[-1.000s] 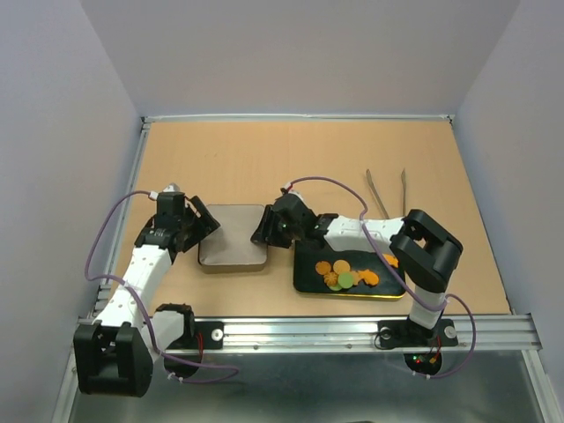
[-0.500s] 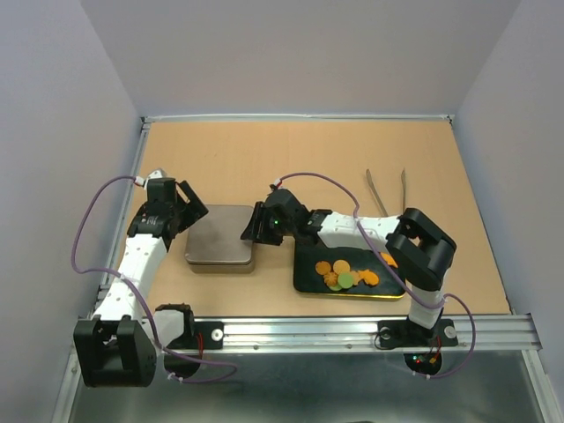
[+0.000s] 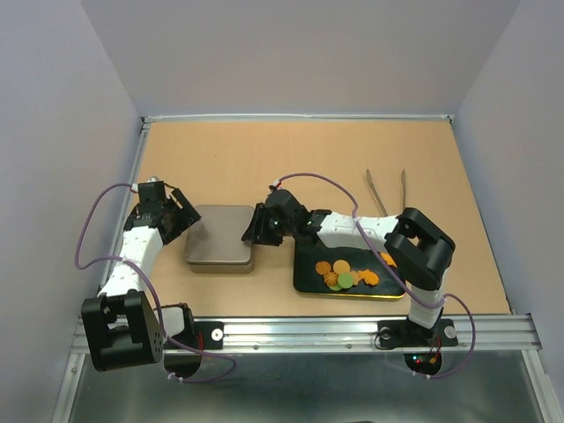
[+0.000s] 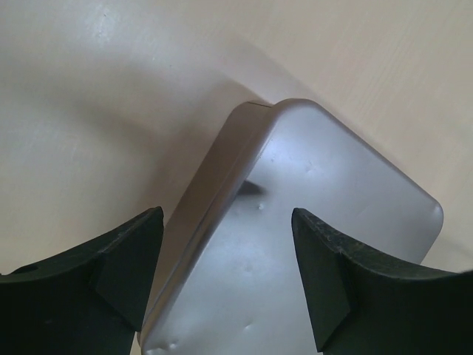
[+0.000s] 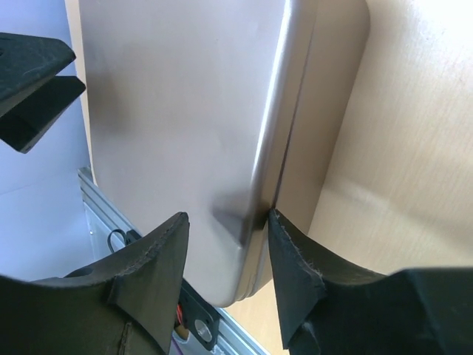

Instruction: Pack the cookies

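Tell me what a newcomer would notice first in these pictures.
The closed metal tin at the table's middle left stands out, with the right tool closing on its right edge and the left tool open at its left edge. Next comes the bright heap of cookies on a black tray just right of the tin.
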